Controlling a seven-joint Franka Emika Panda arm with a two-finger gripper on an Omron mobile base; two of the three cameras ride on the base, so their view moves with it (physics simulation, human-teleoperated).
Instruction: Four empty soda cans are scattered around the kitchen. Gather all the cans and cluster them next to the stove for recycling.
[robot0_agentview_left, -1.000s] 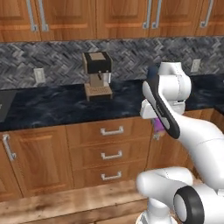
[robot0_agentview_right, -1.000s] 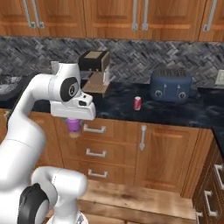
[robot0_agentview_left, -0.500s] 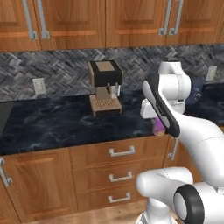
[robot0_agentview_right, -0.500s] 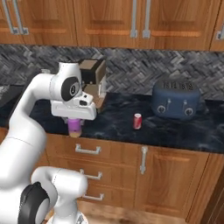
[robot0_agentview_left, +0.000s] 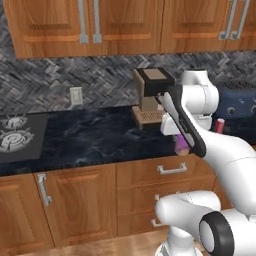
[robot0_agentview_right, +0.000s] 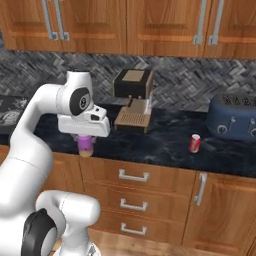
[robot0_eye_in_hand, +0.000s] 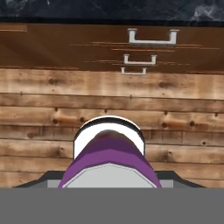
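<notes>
My gripper (robot0_agentview_right: 86, 143) hangs in front of the counter edge, pointing down, shut on a purple soda can (robot0_eye_in_hand: 109, 151) with a pale top. From the left the same can (robot0_agentview_left: 181, 147) shows under the hand. In the hand view the can points down at the wood floor in front of the drawers. A red soda can (robot0_agentview_right: 194, 143) stands upright on the black counter to the right, near the toaster; from the left it shows as a red soda can (robot0_agentview_left: 219, 125) behind my arm. The stove (robot0_agentview_left: 15, 138) lies at the far left of the counter.
A coffee machine (robot0_agentview_right: 132, 96) stands at the back of the counter behind my hand. A dark blue toaster (robot0_agentview_right: 235, 117) sits at the right. Drawers with metal handles (robot0_eye_in_hand: 152, 37) run below the counter. Open black counter (robot0_agentview_left: 90, 135) lies between the stove and the coffee machine.
The whole scene has slid to the right in both base views and grown larger, so the base has driven left and closer; the stove has come into sight. The grip on the can is unchanged.
</notes>
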